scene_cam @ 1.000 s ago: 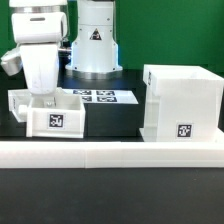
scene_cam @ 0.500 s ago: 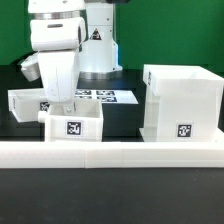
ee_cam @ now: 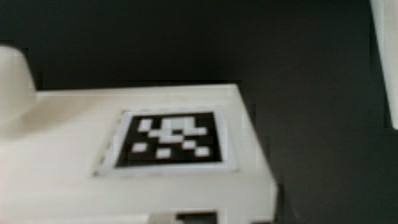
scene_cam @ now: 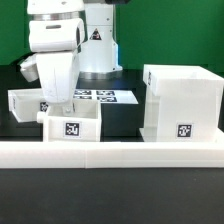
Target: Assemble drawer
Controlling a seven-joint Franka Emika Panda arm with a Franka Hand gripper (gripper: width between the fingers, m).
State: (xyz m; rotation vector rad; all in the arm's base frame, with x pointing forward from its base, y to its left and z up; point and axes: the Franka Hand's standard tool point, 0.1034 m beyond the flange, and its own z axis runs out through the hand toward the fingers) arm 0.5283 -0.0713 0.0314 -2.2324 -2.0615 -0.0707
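Note:
My gripper (scene_cam: 62,107) reaches down onto the back wall of a small white open-topped tray (scene_cam: 73,128) and is shut on it. The tray's tag faces the front. A second small tray (scene_cam: 24,103) stands behind it at the exterior view's left. The large cube-shaped shell (scene_cam: 181,98), with a tag low on its front, stands at the right, apart from both trays. The wrist view's lower left is filled by the held tray's white face (ee_cam: 71,130) and its tag (ee_cam: 175,140). My fingertips do not show clearly there.
The marker board (scene_cam: 104,96) lies flat behind the trays, in front of the arm's base (scene_cam: 97,50). A long low white rail (scene_cam: 110,155) runs along the front edge. Dark table (scene_cam: 122,118) shows between the held tray and the shell.
My gripper and the held tray have moved to the exterior view's right, away from the second tray. In the last half second they have hardly moved.

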